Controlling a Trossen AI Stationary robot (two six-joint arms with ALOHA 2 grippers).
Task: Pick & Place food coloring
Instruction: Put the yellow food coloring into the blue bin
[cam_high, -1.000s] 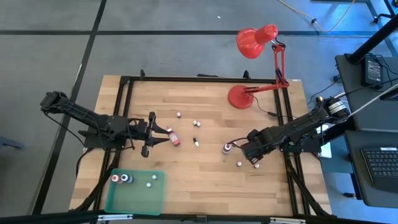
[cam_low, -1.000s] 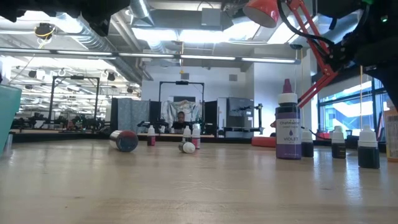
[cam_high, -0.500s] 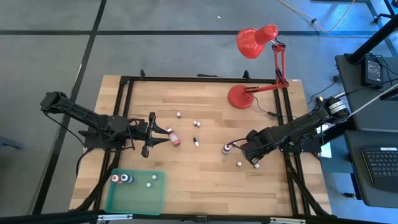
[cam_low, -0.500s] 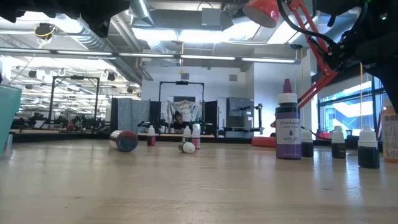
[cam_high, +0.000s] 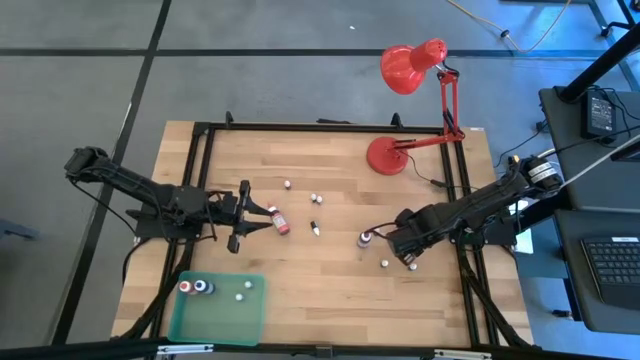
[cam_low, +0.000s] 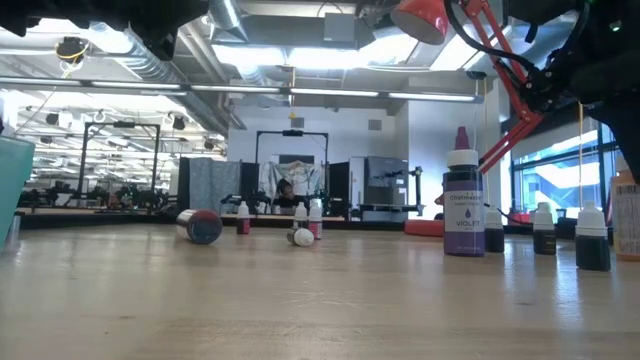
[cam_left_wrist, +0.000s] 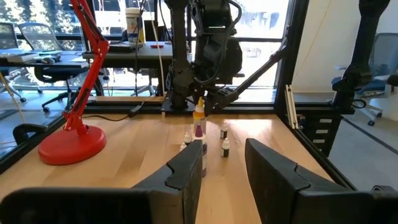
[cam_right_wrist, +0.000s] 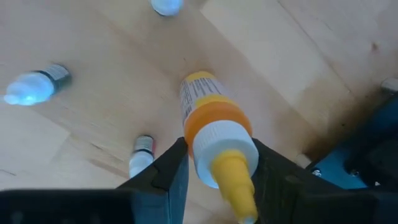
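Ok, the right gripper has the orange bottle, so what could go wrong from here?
1. The right gripper pinches the orange bottle high up, by its white collar, and the bottle sits tilted between the fingers; it might swing or slip on the lift.
2. A small white-capped bottle sits close beside one finger and could get knocked.
3. The green tray is across the table, past the left gripper and the red bottle; a straight carry may crowd them.

Small white-tipped food coloring bottles (cam_high: 314, 198) stand scattered mid-table, a red one (cam_high: 280, 221) lying, several in the tray.
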